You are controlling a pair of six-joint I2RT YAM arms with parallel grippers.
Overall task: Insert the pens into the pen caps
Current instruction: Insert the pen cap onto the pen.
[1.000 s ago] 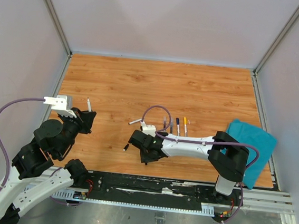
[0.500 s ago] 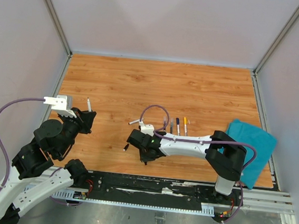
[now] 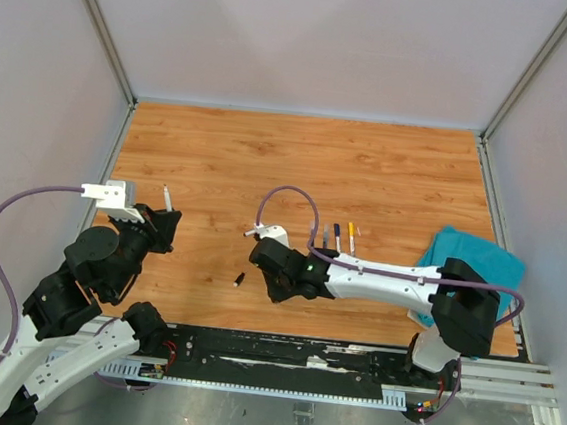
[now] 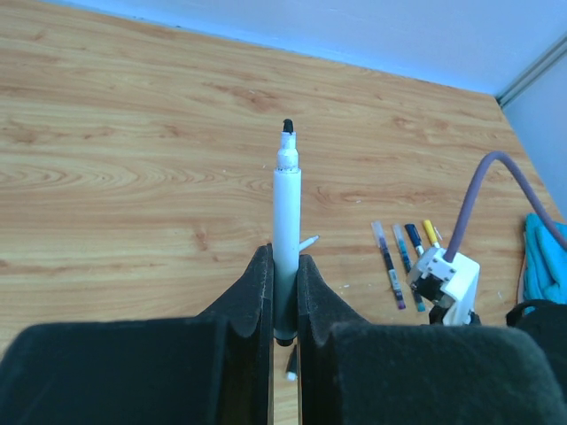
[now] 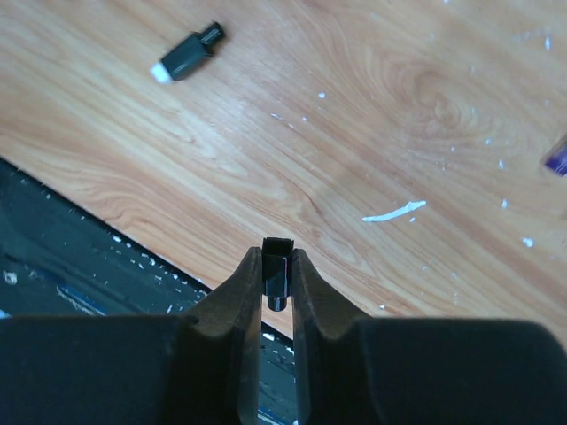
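Note:
My left gripper [image 4: 284, 262] is shut on a white pen [image 4: 285, 212], held upright with its dark tip bare; the top view shows it at the left [image 3: 167, 201]. My right gripper [image 5: 276, 266] is shut on a small black pen cap [image 5: 276, 258], held just above the wood near the table's front edge. The top view has that gripper [image 3: 276, 287] at the front centre. Another black pen cap [image 5: 188, 53] with a white end lies loose on the wood [image 3: 240, 279]. Several pens [image 3: 337, 238] lie in a row behind the right wrist, and a white pen [image 3: 257, 231] lies to their left.
A teal cloth [image 3: 465, 258] lies at the right, partly under the right arm. A thin white scrap [image 5: 394, 211] lies on the wood. The black front rail [image 5: 80, 257] runs just below the right gripper. Grey walls close in the wooden table [image 3: 298, 164] on three sides.
My right gripper has closed on the black cap, and its wrist has shifted slightly back while the elbow swung right over the cloth. The left arm and its pen have stayed still.

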